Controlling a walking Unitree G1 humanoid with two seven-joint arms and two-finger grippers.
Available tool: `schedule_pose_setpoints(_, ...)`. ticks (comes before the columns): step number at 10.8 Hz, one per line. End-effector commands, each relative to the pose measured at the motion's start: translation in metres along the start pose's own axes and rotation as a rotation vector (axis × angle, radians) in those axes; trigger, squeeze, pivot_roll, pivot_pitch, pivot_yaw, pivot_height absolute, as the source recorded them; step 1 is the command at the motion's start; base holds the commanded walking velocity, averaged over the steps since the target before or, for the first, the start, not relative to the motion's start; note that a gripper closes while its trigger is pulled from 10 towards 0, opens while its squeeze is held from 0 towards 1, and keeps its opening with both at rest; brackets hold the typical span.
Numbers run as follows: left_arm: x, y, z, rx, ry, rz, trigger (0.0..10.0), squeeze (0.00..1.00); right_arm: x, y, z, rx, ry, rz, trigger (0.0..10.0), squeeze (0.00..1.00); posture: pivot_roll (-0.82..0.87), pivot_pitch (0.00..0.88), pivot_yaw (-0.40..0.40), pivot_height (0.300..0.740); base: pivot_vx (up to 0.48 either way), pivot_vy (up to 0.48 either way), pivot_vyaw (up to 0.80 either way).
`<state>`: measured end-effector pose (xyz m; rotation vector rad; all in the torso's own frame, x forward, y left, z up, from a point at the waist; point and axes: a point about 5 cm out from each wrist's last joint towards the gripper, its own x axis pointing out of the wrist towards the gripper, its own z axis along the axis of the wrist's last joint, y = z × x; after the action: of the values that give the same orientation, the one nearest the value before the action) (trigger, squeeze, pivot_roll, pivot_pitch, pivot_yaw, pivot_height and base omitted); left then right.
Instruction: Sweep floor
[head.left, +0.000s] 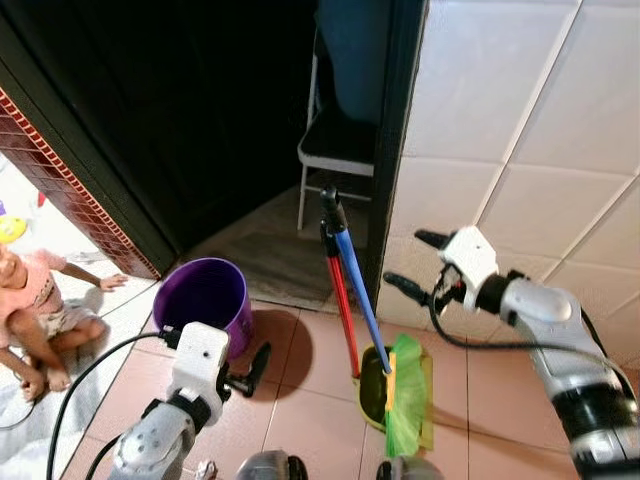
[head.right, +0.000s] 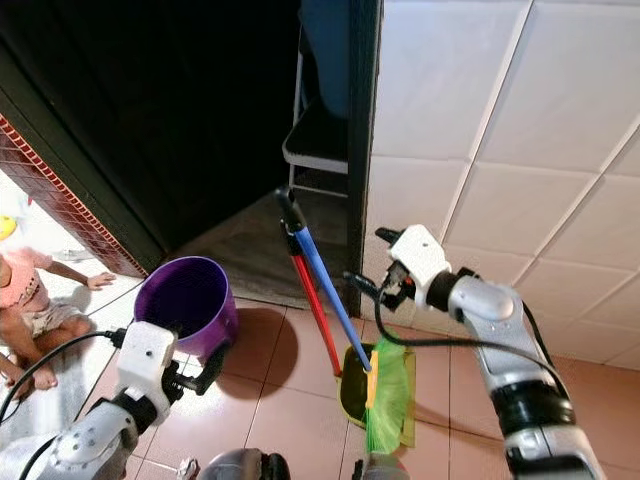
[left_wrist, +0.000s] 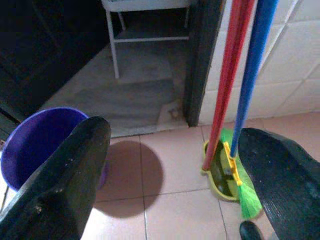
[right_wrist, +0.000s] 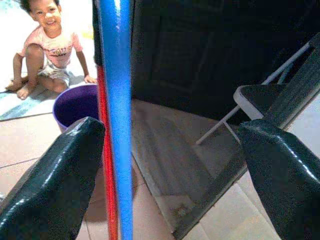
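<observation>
Broom, blue-handled with green bristles, standing upright in front of the dark door frame beside a red-handled dustpan, looking light, stiff and likely slippery, best gripped mid-shaft, where the right gripper is hovering wide open; left gripper open, raised near the purple bucket.

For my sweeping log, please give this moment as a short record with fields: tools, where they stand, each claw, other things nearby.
tools: blue-handled broom with green bristles; red-handled dustpan, yellow-green pan
position: both upright, standing free in front of the dark door frame beside the white tiled wall
right claw: open, raised near the broom handle, not touching it
left claw: open, raised, near the purple bucket
nearby: folding chair in the dark room; a person sitting on the floor at the robot's left
</observation>
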<state>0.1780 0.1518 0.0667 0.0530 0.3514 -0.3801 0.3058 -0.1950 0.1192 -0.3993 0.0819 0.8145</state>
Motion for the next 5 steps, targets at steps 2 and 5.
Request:
schedule_pose_setpoints(2,-0.0105,0.0047,0.0009,0.011,0.018,0.005,10.0,0.0,0.0065,-0.0002,0.004,-0.015,-0.018,0.024,10.0,0.0,0.05,0.138,0.127,0.74,0.0,0.0,0.0)
schedule_pose_setpoints(5,-0.0153,0.0047,-0.0001,0.011,0.034,-0.001,10.0,0.0,0.0127,0.0017,0.0063,-0.01,-0.036,0.065,10.0,0.0,0.06,0.145,0.127,0.74,0.0,0.0,0.0)
